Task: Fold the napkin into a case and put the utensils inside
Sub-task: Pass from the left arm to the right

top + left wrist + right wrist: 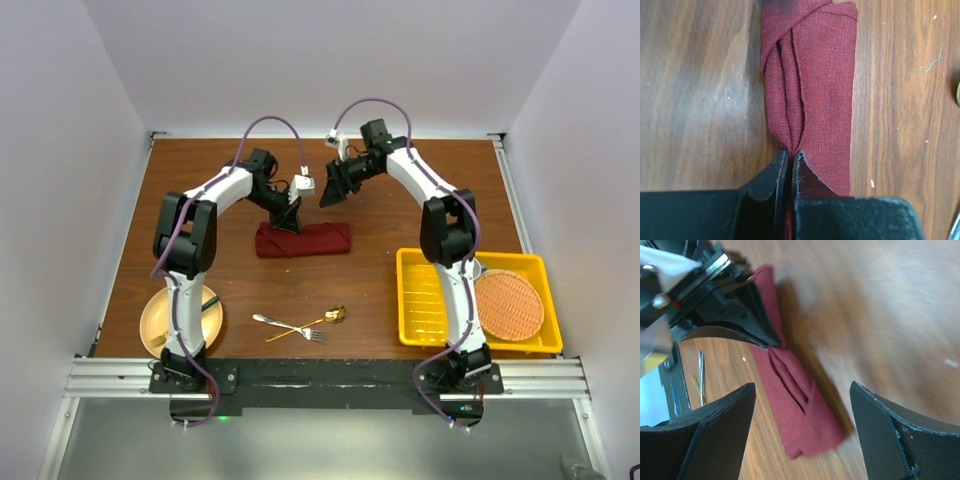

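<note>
The maroon napkin (303,240) lies folded as a narrow strip, the case, in the middle of the table (815,75) (800,415). My left gripper (290,222) (791,152) is shut on a raised fold near the strip's middle, its black fingers (755,325) pinching the cloth. My right gripper (330,195) (802,385) hangs open above the table just behind the strip's right half, with nothing between its fingers. The silver fork (275,322) and the gold spoon (335,314) lie crossed near the front edge, apart from both grippers.
A yellow tray (430,300) at the front right holds a round orange woven mat (509,304). A tan plate (150,325) with dark green-handled cutlery (208,305) sits at the front left beside the left arm's base.
</note>
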Controlling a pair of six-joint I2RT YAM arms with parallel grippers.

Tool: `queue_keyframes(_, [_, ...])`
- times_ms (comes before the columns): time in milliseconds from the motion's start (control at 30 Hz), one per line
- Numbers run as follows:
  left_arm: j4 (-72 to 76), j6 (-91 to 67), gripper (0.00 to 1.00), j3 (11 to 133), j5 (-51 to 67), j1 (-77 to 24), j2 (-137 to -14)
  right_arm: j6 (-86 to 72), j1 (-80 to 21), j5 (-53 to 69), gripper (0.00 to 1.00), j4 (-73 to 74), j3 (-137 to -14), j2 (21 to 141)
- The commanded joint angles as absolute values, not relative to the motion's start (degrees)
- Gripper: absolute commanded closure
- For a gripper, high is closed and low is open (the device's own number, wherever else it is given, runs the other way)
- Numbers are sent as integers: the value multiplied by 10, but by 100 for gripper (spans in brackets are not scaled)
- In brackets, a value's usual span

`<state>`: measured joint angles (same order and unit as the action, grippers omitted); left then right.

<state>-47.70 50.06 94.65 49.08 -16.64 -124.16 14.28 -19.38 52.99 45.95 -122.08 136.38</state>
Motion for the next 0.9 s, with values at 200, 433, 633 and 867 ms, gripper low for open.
queue_keyframes(200, [-475,568,100,942,512,-173,-1201,235,-243,546,20,462,-1172,1356])
queue_keyframes(433, [-476,573,100,938,517,-173,-1195,242,-246,557,23,455,-1154,1365])
queue_keyframes(633, [-473,585,100,928,519,-173,-1189,280,-245,579,25,447,-1129,1348])
queue_keyframes(867, [-470,610,100,914,525,-173,-1182,289,-233,601,26,408,-1116,1360])
